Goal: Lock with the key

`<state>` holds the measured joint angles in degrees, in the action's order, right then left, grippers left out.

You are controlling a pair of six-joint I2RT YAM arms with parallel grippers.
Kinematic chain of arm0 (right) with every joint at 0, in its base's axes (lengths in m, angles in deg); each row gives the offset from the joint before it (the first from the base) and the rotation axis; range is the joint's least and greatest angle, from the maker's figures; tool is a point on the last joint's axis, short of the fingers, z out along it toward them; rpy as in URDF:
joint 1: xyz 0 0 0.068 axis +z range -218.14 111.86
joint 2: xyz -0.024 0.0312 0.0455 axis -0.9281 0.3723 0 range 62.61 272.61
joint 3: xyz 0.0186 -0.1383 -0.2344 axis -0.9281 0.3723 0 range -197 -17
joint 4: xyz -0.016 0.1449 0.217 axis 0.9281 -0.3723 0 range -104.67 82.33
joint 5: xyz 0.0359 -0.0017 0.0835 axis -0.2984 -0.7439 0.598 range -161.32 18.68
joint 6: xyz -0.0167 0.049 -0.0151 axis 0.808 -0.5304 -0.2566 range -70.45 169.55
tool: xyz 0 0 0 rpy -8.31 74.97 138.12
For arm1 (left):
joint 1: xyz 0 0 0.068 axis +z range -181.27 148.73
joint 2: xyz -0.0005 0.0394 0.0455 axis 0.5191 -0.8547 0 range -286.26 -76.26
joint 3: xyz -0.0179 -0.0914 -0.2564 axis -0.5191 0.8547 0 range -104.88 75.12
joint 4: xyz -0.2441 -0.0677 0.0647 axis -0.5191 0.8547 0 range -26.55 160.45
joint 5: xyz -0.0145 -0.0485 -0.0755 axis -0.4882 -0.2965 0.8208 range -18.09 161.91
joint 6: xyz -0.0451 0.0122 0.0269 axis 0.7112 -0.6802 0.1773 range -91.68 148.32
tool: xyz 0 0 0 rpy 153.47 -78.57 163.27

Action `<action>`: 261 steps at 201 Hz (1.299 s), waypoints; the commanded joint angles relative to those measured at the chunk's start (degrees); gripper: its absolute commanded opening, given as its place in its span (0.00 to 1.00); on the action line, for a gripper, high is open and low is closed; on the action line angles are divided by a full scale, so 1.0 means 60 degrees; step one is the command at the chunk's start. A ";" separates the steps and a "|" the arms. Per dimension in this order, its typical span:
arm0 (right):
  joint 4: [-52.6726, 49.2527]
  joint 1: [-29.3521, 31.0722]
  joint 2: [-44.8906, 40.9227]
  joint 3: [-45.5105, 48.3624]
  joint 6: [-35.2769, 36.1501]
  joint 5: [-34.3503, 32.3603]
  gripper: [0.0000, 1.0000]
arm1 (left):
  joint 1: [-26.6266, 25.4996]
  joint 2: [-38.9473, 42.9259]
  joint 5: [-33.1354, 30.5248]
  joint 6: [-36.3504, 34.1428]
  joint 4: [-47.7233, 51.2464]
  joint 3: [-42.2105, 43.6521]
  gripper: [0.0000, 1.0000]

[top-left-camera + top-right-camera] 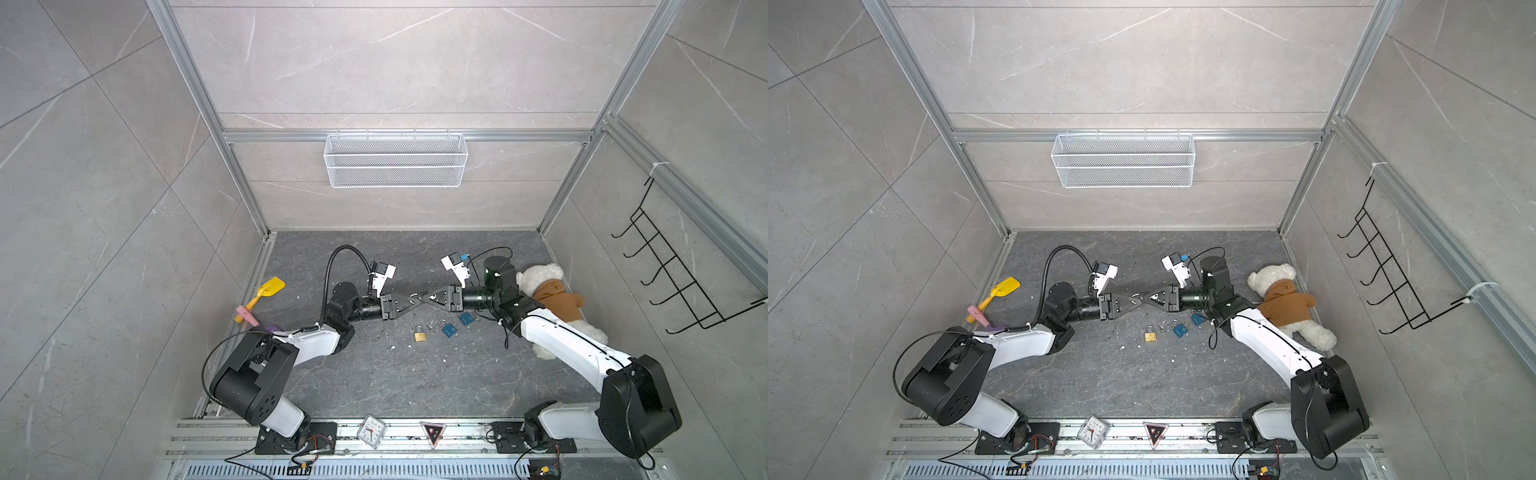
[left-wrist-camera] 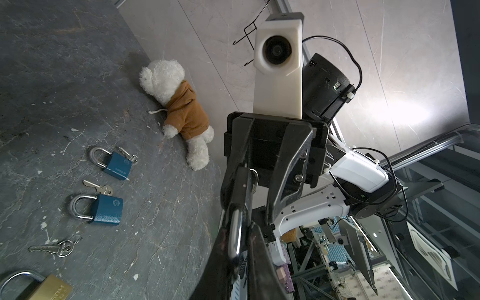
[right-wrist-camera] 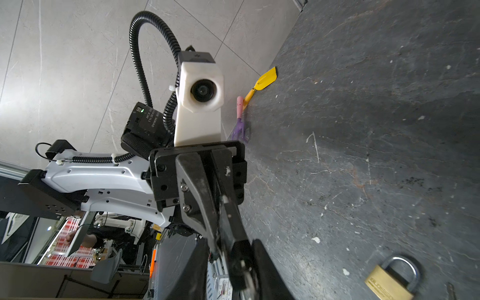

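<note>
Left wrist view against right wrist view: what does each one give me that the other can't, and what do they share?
Only the left wrist view shows one blue padlock, a second blue padlock with a loose key beside it, and the teddy bear in its brown hoodie. Only the right wrist view shows the yellow shovel and the pink-handled rake at the wall. Both show the brass padlock lying on the dark table; the left wrist view cuts it off at the frame edge.

Brass padlock (image 3: 389,284) body stamped "BLOSSO…", the last letters unclear; motor label (image 3: 152,118) on the left arm reads "DAMIAO".
</note>
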<state>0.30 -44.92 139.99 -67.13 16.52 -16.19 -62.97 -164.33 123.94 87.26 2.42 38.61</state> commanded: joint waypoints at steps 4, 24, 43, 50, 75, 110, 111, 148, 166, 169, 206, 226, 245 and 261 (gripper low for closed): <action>0.0195 -0.0003 -0.0357 0.0177 -0.0104 -0.0034 0.30 | 0.0065 0.0309 -0.0059 -0.0375 -0.0097 -0.0210 0.00; 0.0245 -0.0002 -0.0359 0.0174 -0.0155 0.0031 0.24 | 0.0058 0.0309 -0.0115 -0.0370 -0.0111 -0.0184 0.00; 0.0512 -0.0016 -0.0322 0.0249 -0.0318 0.0157 0.12 | 0.0043 0.0254 -0.0049 -0.0353 -0.0122 -0.0227 0.00; 0.0560 -0.0004 -0.0305 0.0265 -0.0351 0.0175 0.08 | 0.0047 0.0250 -0.0040 -0.0324 -0.0160 -0.0231 0.00; 0.0800 -0.0007 -0.0302 0.0349 -0.0490 0.0214 0.00 | 0.0052 0.0235 -0.0016 -0.0311 -0.0160 -0.0206 0.00; 0.0937 -0.0010 -0.0300 0.0433 -0.0559 0.0180 0.00 | 0.0048 0.0330 -0.0025 -0.0287 -0.0125 -0.0229 0.10; 0.0940 -0.0006 -0.0300 0.0439 -0.0566 0.0176 0.00 | 0.0051 0.0334 -0.0027 -0.0287 -0.0125 -0.0228 0.13; 0.1274 -0.0019 -0.0457 0.0634 -0.0829 0.0171 0.00 | 0.0049 0.0608 -0.0242 -0.0179 -0.0490 -0.0111 0.52; 0.1445 -0.0015 -0.0572 0.0777 -0.0937 0.0165 0.00 | 0.0053 0.0646 -0.0266 -0.0064 -0.0570 -0.0148 0.52; 0.1463 -0.0008 -0.0585 0.0794 -0.0959 0.0167 0.00 | 0.0051 0.0646 -0.0264 -0.0046 -0.0595 -0.0152 0.52; 0.2046 -0.0002 -0.0693 0.0997 -0.1400 0.0099 0.00 | -0.0004 0.0480 -0.0237 0.0396 -0.1293 -0.0159 0.48; 0.2508 -0.0003 -0.0652 0.1118 -0.1711 0.0074 0.00 | -0.0105 0.0328 -0.0210 0.0597 -0.1663 -0.0181 0.44; 0.2940 0.0000 -0.0551 0.1211 -0.2002 0.0100 0.00 | -0.0197 0.0207 -0.0179 0.0662 -0.1794 -0.0228 0.41; 0.3326 -0.0005 -0.0505 0.1290 -0.2233 0.0113 0.00 | -0.0266 0.0135 -0.0169 0.0666 -0.1794 -0.0289 0.39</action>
<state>13.96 -45.23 137.26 -60.36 6.33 -15.60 -63.61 -163.02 122.79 90.60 -2.90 38.59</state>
